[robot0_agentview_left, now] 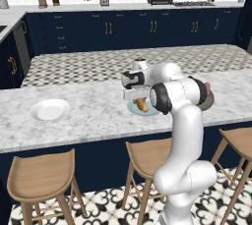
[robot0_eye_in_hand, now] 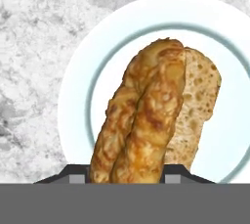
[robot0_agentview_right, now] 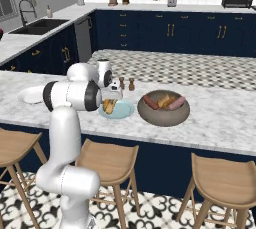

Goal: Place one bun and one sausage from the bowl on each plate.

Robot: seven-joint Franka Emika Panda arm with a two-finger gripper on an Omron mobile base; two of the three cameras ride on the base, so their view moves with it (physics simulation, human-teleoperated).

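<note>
Where the marble counter (robot0_agentview_right: 215, 118) runs widest, the bowl (robot0_agentview_right: 163, 108) sits with sausages (robot0_agentview_right: 150, 102) and a bun inside. Beside it lies the blue-green plate (robot0_eye_in_hand: 80, 96); the white plate (robot0_agentview_left: 49, 109) rests well apart. Over the blue-green plate, the gripper (robot0_eye_in_hand: 128, 171) has its fingers pinching a bun (robot0_eye_in_hand: 141, 120), held close above the plate.

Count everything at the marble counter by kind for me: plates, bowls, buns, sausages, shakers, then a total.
Plates: 2, white plate, blue-green plate
Bowl: 1
Buns: 2, one bun over the blue-green plate, one in the bowl
Sausages: 2
Shakers: 2
Total: 9
</note>
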